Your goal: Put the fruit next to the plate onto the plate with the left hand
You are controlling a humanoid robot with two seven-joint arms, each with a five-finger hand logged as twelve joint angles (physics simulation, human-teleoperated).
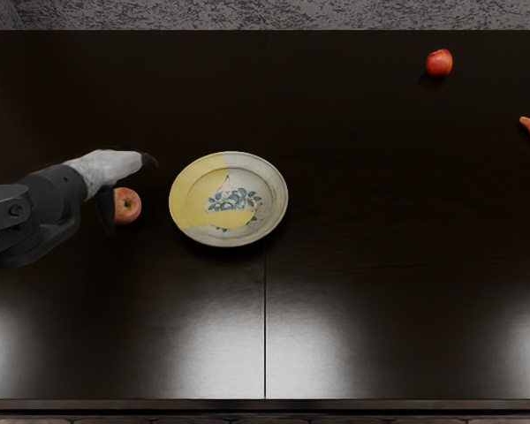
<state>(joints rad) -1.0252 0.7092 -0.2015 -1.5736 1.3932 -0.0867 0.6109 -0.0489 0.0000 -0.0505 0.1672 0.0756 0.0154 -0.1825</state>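
I'm working with a dim scene. The desk (380, 265) is near-black and glossy, and the light seems to fall from above, pooling into broad, soft glare patches along the near edge, brightest at bottom centre and in both lower corners. The plate (276, 196) is the best-lit thing, with a thin shadow hugging its lower rim. The pale shell of the left robot hand (115, 168) reads clearly, but its dark fingertips melt into the desk, and it shades the apple (129, 206) beside it. The far apple (439, 62) drops a faint shadow to its lower left. Edges look crisp, and the desk's seam (265, 336) runs straight.
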